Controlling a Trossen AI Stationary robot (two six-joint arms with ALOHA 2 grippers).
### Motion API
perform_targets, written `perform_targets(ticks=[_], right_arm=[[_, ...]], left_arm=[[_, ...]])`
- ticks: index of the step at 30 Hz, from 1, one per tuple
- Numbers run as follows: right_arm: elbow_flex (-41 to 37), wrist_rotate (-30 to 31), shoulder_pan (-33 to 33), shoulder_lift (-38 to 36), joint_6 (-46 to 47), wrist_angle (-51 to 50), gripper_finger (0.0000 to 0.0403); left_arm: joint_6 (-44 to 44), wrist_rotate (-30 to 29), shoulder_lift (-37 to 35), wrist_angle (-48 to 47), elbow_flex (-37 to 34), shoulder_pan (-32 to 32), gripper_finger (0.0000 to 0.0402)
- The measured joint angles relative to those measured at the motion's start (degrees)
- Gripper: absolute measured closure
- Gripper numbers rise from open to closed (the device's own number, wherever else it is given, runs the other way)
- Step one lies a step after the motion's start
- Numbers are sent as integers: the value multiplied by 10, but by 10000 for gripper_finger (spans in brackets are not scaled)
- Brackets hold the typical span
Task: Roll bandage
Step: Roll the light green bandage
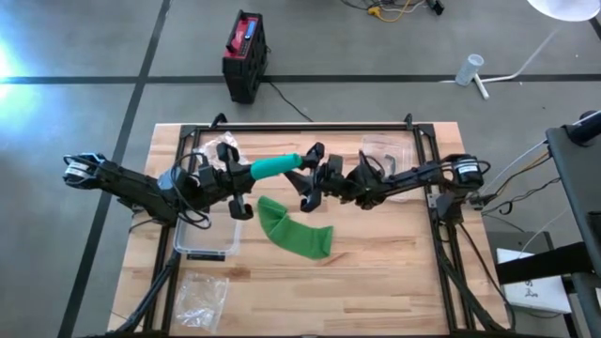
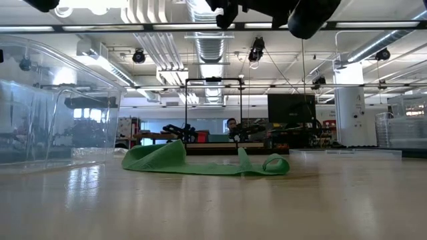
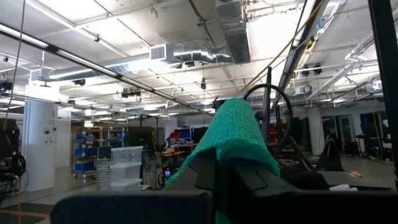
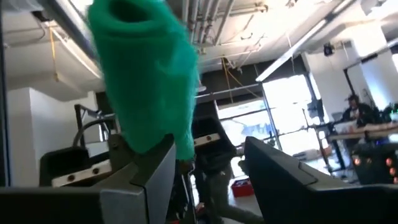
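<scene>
Above the table's middle, toward twelve o'clock from centre, the rolled green bandage (image 1: pixel 275 167) is hanging in the air between the two arms, lying roughly level. A separate, darker green cloth is lying on the wooden table (image 1: pixel 394 272), crumpled at about six o'clock from the roll. The left gripper (image 1: pixel 237 175) is clamped on the roll's nine o'clock end, fingers pressed together around the fabric. The right gripper (image 1: pixel 310 169) is sitting at the roll's three o'clock end with its fingers partly apart; in its wrist view one finger is touching the roll, but whether it is truly gripping I cannot tell. Clear plastic containers (image 1: pixel 208 239) are lying near the left arm. Risk, as I judge it: with only one firm hold, the roll could slip or loosen.
</scene>
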Motion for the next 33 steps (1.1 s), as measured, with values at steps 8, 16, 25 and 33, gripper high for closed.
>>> perform_targets(ticks=[8, 16, 25, 33], right_arm=[[-3, -50, -2, 1, -2, -12, 232], [-3, -50, 0, 1, -2, -7, 223], [9, -39, 3, 0, 0, -7, 213], [40, 17, 0, 0, 14, -69, 221]], left_arm=[[6, -2, 0, 0, 0, 0, 400], [14, -20, 1, -3, 0, 1, 400], [39, -22, 1, -5, 0, 1, 400], [46, -30, 1, -10, 0, 1, 400]])
